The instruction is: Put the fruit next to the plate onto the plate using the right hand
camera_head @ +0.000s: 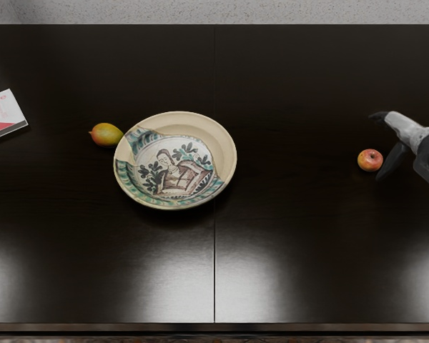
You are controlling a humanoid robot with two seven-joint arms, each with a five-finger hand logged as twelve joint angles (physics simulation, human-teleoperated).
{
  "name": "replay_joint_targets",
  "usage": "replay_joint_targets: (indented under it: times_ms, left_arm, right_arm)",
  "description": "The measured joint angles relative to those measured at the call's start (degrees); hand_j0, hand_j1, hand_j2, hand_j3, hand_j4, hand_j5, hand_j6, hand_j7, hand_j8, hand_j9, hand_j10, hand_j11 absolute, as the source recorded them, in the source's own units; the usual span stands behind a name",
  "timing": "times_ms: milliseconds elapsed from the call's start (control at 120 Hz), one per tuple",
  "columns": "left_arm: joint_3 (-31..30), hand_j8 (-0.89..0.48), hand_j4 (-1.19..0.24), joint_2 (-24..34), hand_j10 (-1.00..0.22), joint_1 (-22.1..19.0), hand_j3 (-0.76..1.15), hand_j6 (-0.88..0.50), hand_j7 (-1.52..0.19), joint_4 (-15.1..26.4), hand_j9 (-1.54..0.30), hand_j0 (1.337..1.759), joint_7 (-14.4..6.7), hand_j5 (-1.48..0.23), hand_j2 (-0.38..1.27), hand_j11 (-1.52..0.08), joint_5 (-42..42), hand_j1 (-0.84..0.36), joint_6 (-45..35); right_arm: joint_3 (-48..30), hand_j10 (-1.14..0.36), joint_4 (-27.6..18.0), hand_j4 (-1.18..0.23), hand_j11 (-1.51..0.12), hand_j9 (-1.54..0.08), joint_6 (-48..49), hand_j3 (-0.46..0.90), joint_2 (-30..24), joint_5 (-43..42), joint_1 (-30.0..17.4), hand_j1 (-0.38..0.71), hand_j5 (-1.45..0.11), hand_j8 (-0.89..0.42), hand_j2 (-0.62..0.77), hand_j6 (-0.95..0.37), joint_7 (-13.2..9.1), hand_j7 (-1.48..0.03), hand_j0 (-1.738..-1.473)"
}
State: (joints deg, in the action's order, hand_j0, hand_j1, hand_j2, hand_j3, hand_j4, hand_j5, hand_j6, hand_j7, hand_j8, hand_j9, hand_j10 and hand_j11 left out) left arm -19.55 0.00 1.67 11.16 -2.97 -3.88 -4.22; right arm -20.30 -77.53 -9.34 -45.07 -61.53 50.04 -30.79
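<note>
Two fruits lie on the dark glossy desk (pixel 286 271): a yellow-orange oval fruit (pixel 106 134) just beside the left rim of the painted cream ceramic plate (pixel 225 146), its long axis running left to right, and a small red apple (pixel 370 160) well apart from the plate on the right. The right hand (pixel 402 139), entering from the right edge with dark fingers (pixel 392 161) spread and holding nothing, sits just right of the apple. By the hand's position the apple is my pick for the target, so it lies just to the hand's left.
</note>
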Motion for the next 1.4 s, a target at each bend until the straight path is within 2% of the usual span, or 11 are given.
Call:
replay_joint_targets:
  times_ms: [333, 717, 1250, 1400]
  left_arm:
    - [0.02, -0.23, -0.23, 0.00, -0.23, 0.00, 0.00, -0.23, -0.30, 0.00, -0.30, 1.658, 0.02, -0.30, 0.05, -0.30, 0.00, 0.07, 0.00]
    - [0.00, -0.23, -0.23, 0.00, -0.23, 0.00, 0.00, -0.23, -0.30, 0.00, -0.30, 1.658, -0.01, -0.30, 0.05, -0.30, 0.00, 0.07, 0.00]
    - [0.01, -0.23, -0.23, 0.00, -0.23, 0.00, 0.00, -0.23, -0.30, 0.00, -0.30, 1.658, 0.00, -0.30, 0.05, -0.30, 0.00, 0.07, 0.00]
    - [-0.01, -0.23, -0.23, 0.00, -0.23, 0.00, 0.00, -0.23, -0.30, 0.00, -0.30, 1.658, -0.01, -0.30, 0.05, -0.30, 0.00, 0.07, 0.00]
  right_arm:
    - [3.95, -0.25, 1.75, -0.25, -0.32, -0.32, -7.21, 0.00, 3.50, -1.80, 0.03, -0.06, -0.32, -0.25, -0.05, -0.25, -0.07, -0.32, -1.658]
    - [5.30, -0.36, 2.49, -0.36, -0.47, -0.47, -8.31, 0.00, 4.91, -1.75, -0.11, 0.08, -0.47, -0.36, -0.07, -0.36, -0.15, -0.47, -1.658]
    - [5.36, -0.44, 4.47, -0.44, -0.57, -0.57, -8.26, 0.00, 6.22, -1.39, -0.84, 0.17, -0.57, -0.44, -0.08, -0.44, -0.27, -0.57, -1.658]
    - [5.35, -0.49, 4.42, -0.49, -0.63, -0.63, -8.04, 0.00, 6.29, -1.30, -0.86, 0.22, -0.62, -0.40, -0.08, -0.49, -0.66, -0.63, -1.658]
